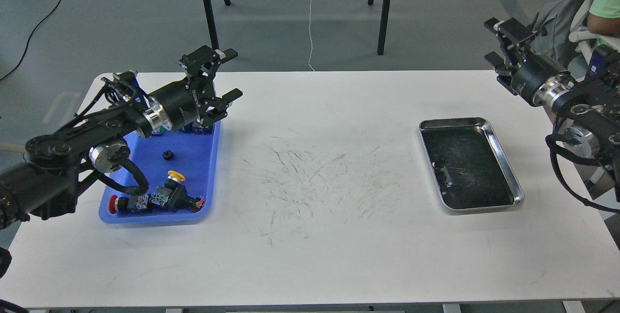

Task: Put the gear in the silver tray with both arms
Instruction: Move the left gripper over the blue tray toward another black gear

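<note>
A white table (pixel 310 255) with a patch of dark scuff marks at its centre stood on a grey floor. The silver tray (pixel 506 167) lay near the table's right side, its dark bottom scratched. On the left sat a blue tray (pixel 193 155) holding a small black gear (pixel 167 155) alone on its floor and several button-like parts along its near edge. The left gripper (pixel 227 73) hung above the blue tray's far right corner, fingers spread wide and holding nothing. The right gripper (pixel 493 40) was raised beyond the table's far right corner, fingers parted and empty.
</note>
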Available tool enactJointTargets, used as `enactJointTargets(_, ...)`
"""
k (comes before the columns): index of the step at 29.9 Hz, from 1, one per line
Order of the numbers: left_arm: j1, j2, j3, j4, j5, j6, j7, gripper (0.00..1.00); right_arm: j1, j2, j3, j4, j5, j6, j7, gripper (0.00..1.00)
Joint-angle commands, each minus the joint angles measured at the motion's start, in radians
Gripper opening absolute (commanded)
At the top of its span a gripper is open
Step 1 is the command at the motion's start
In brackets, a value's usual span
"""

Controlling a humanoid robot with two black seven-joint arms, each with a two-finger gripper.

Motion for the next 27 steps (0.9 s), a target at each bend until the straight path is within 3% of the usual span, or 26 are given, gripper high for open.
enactJointTargets(1,0.018,0.01,-0.082,-0.002,0.005,0.0,0.0,1.0,-0.01,0.0,0.001,0.0,0.0,-0.001,0.0,0.93)
enactJointTargets(15,0.065,-0.035,-0.336,0.015,-0.009,0.0,0.0,1.0,-0.01,0.0,0.013,0.0,0.0,-0.006,0.0,0.93)
enactJointTargets(21,0.081,-0.064,-0.315,0.02,-0.007,0.004,0.0,1.0,-0.01,0.002,0.013,0.0,0.015,-0.015,0.0,0.93)
enactJointTargets(24,0.11,-0.018,-0.205,-0.067,-0.007,0.0,0.0,1.0,-0.01,0.0,0.013,0.0,0.041,-0.015,0.0,0.93)
enactJointTargets(27,0.122,0.004,-0.166,-0.078,-0.001,0.0,0.0,1.0,-0.012,0.0,0.013,0.0,0.092,-0.013,0.0,0.93)
